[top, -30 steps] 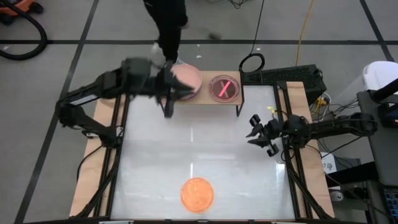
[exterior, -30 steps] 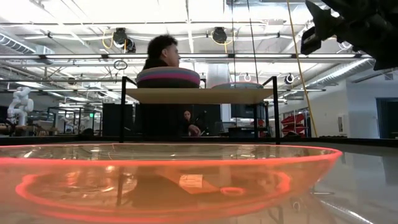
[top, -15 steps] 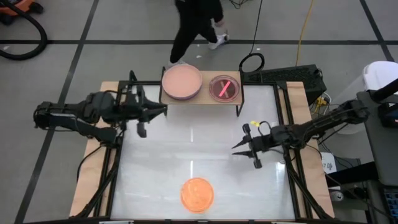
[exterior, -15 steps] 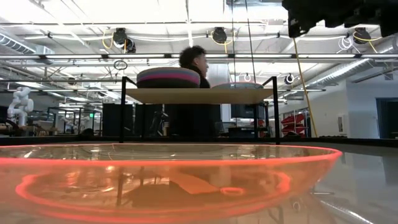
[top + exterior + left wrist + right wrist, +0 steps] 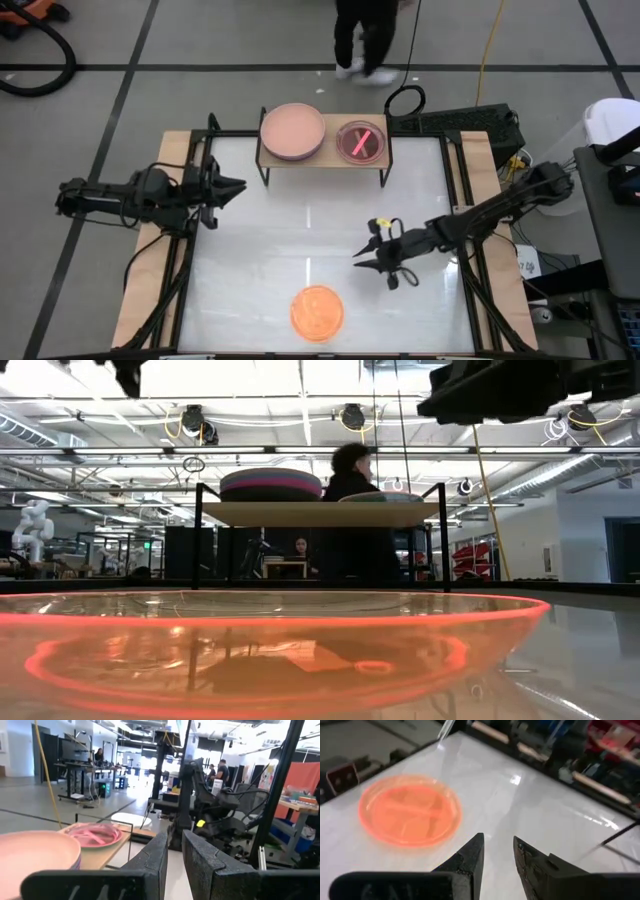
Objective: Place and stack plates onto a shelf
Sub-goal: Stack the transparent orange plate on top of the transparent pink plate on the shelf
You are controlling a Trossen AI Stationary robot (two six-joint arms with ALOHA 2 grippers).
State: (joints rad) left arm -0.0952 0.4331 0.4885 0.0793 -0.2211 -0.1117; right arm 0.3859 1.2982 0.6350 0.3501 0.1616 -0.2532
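A translucent orange plate (image 5: 317,312) lies flat on the white table near its front edge and fills the foreground of the low view (image 5: 270,650). The shelf (image 5: 322,160) stands at the far edge. On it rest a stack of larger plates with a dusty pink one on top (image 5: 293,132) and a small translucent pink plate (image 5: 361,142). My right gripper (image 5: 357,262) hovers right of and beyond the orange plate (image 5: 410,812), narrowly open and empty (image 5: 498,840). My left gripper (image 5: 240,185) hangs at the table's left side, left of the shelf, narrowly open and empty (image 5: 175,840).
A person (image 5: 365,40) stands on the floor just beyond the far edge, behind the shelf (image 5: 355,510). Black frame rails (image 5: 470,260) run along the table's left and right sides. The white table top (image 5: 300,230) between shelf and orange plate is bare.
My left gripper has drawn back from the shelf's pink stack toward the table's left edge and sunk lower. My right gripper has swung from the right edge toward the table's middle and near side, closer to the orange plate. The person has walked rightward behind the shelf.
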